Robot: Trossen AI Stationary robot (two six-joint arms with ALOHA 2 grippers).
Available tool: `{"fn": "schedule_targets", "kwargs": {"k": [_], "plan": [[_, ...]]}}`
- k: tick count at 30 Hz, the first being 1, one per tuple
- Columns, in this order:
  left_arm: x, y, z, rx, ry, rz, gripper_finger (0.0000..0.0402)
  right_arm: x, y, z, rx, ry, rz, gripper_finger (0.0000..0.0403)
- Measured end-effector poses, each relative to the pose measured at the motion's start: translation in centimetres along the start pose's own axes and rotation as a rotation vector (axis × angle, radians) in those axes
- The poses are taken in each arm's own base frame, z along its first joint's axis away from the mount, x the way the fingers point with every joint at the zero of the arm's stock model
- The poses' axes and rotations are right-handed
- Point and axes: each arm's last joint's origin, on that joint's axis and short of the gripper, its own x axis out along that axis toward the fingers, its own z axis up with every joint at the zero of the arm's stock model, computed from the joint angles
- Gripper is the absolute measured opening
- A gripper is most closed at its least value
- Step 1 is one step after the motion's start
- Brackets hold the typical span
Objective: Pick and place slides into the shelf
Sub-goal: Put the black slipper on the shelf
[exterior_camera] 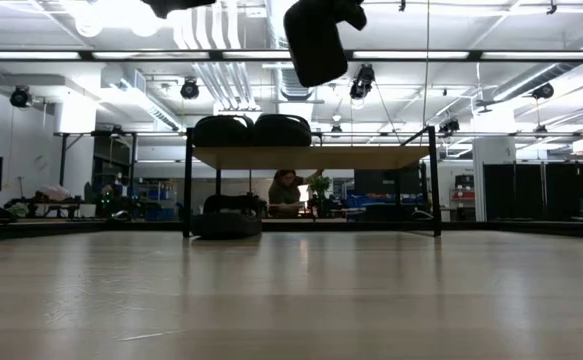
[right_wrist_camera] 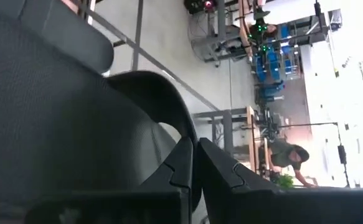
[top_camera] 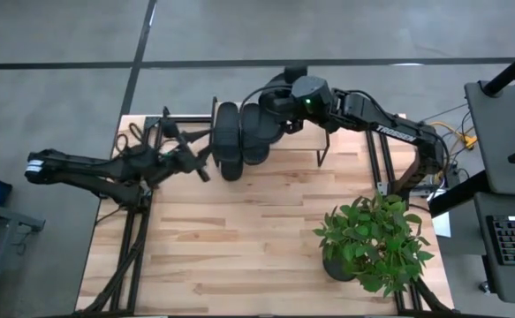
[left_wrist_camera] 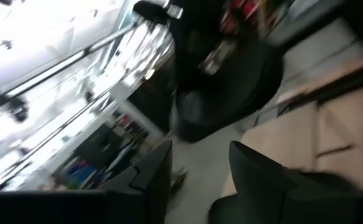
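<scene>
Right gripper (top_camera: 279,122) above shelf (exterior_camera: 311,157), jaws pinching matte black slide (exterior_camera: 316,40). Two rounded slides (exterior_camera: 251,130) on light-wood top, one (exterior_camera: 226,222) beneath. Left gripper (top_camera: 206,163) near shelf's left end, jaws spread.

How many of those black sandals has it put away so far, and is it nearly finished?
Two slides sit on top of the shelf, and one slide lies under it on the table. The right gripper holds a fourth slide up in the air above the shelf, not yet set down. The left gripper waits beside the shelf. Only that one is left.
</scene>
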Motion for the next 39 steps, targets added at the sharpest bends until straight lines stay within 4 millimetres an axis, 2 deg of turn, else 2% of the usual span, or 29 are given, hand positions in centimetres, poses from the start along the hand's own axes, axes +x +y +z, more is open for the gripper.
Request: {"fn": "schedule_targets", "kwargs": {"k": [5, 12, 20, 29, 39], "plan": [[-1.5, 0.2, -0.7, -0.099, -0.125, -0.102, 0.0144, -0.7, 0.4, -0.8, -0.001, -0.120, 0.002, 0.0008], [-2.4, 0.0, -1.8, -0.127, -0.121, -0.125, 0.0144, -2.0, 1.8, -2.7, 0.052, -0.294, -0.044, 0.0008], [-2.8, -0.3, -2.5, -0.124, -0.113, -0.124, 0.0144, -1.6, 4.0, -5.7, 0.084, -0.281, -0.080, 0.0008], [-3.0, -0.4, -2.8, -0.125, -0.112, -0.125, 0.0144, 0.2, 5.9, -6.1, 0.053, -0.230, -0.057, 0.0008], [-3.0, -0.5, -2.9, -0.119, -0.097, -0.123, 0.0144, 0.2, 5.7, -7.0, 0.057, -0.174, -0.044, 0.0008]]}}
